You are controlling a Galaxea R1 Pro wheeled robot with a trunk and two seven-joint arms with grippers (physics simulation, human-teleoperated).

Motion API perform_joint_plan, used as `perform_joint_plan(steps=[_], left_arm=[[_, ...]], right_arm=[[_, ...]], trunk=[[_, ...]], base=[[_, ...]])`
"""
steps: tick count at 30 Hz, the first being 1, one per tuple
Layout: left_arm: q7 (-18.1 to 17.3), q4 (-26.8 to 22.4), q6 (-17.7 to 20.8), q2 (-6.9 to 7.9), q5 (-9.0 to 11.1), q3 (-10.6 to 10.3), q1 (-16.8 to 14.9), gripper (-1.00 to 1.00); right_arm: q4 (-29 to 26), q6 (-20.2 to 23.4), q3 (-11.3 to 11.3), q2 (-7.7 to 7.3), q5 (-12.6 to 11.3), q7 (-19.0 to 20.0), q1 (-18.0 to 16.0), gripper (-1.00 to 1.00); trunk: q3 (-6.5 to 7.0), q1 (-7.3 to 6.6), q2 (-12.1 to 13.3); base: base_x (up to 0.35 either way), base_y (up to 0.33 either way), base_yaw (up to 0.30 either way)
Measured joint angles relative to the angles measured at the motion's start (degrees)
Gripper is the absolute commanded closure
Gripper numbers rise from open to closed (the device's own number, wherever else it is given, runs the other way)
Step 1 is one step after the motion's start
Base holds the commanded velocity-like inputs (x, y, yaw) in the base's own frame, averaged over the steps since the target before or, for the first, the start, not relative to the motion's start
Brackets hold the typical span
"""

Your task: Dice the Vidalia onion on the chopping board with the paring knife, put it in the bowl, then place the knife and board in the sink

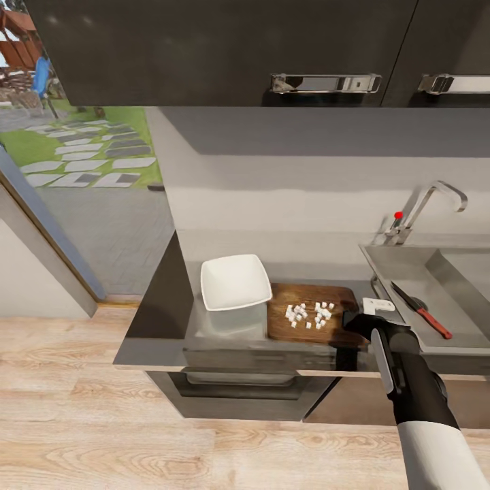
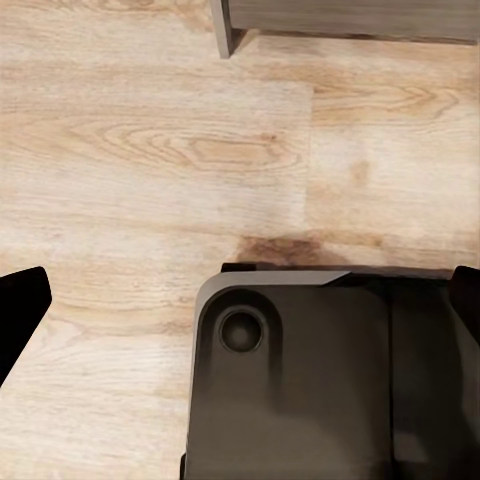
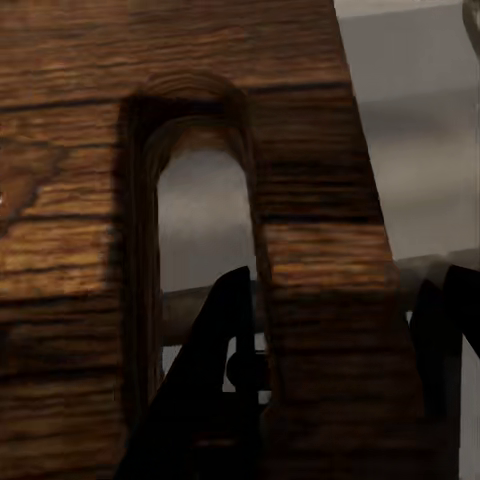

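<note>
Right gripper (image 1: 359, 317) meets the handle end of the chopping board (image 1: 306, 331), one finger (image 3: 215, 400) through the oblong slot (image 3: 200, 250) and the other outside the end strip, apparently pinching that strip. Diced onion (image 1: 309, 315) lies loose on the board, which sits on the countertop (image 1: 153, 320) touching the white bowl (image 1: 235, 280). Rigid wood should lift stiffly by its end, but the cubes look apt to slide if it tips. Paring knife (image 1: 422, 309) rests in the sink (image 1: 408, 262). The left gripper (image 2: 240, 300) is spread.
</note>
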Motion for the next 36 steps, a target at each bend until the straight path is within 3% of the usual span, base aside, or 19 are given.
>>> perform_joint_plan(steps=[12,36], left_arm=[[0.0,0.01,0.0,0.0,0.0,-0.01,0.0,-1.0],[0.0,0.0,0.0,0.0,0.0,-0.02,-0.01,-1.0]], right_arm=[[0.14,-0.08,-0.01,0.03,-0.18,0.07,0.0,1.0],[0.81,0.13,-0.07,-0.02,-0.66,0.1,0.03,1.0]], trunk=[[0.1,0.0,0.0],[2.15,0.01,0.01]], base=[[0.0,0.0,-0.01],[0.0,0.0,-0.107]])
